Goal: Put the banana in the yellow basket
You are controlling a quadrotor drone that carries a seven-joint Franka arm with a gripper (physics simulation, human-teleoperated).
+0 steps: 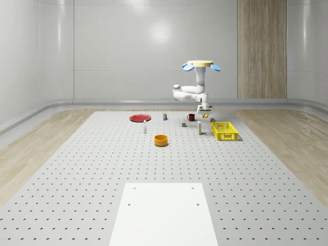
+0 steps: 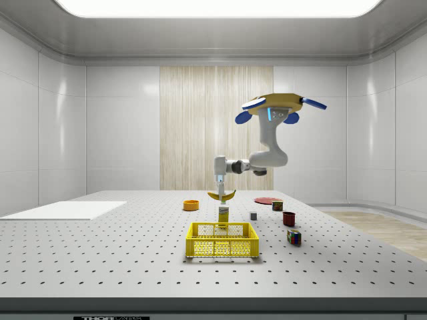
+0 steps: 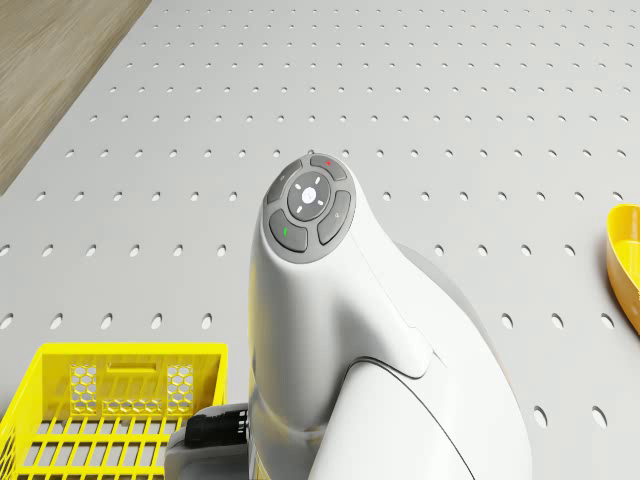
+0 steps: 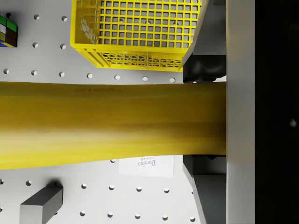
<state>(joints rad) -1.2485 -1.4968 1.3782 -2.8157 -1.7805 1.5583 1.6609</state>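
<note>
Banana point(image 2: 221, 195) hangs in my jaws, clenched across its middle, in the air above the bench point(image 2: 100, 253). In the wrist view the banana point(image 4: 112, 123) runs crosswise to my fingers point(image 4: 205, 70), its long axis lying roughly along the near rim of the yellow basket point(image 4: 135, 35). In the side view it curves like a shallow smile, both tips turned up, level and well clear of everything below.

What the coming move turns on is this: the yellow basket point(image 2: 222, 240) lies below the fruit and, judging from the side view, somewhat nearer that camera, so I am not yet over its opening. The whole-scene view agrees: my gripper point(image 1: 203, 110) hangs just to the left of and beyond the basket point(image 1: 225, 130), with the drone point(image 1: 200, 65) hovering high above that spot. I judge I must carry the banana over the basket rim before I lower or let go.

A white sugar box point(image 4: 146, 164) stands right under the banana, on the side away from the basket, so I should stay high while crossing. Farther out are a grey block point(image 4: 41, 203), a coloured cube point(image 4: 8, 31), a red mug point(image 2: 289, 218), an orange bowl point(image 1: 161, 140) and a red plate point(image 1: 140, 118), all well apart from my path.
</note>
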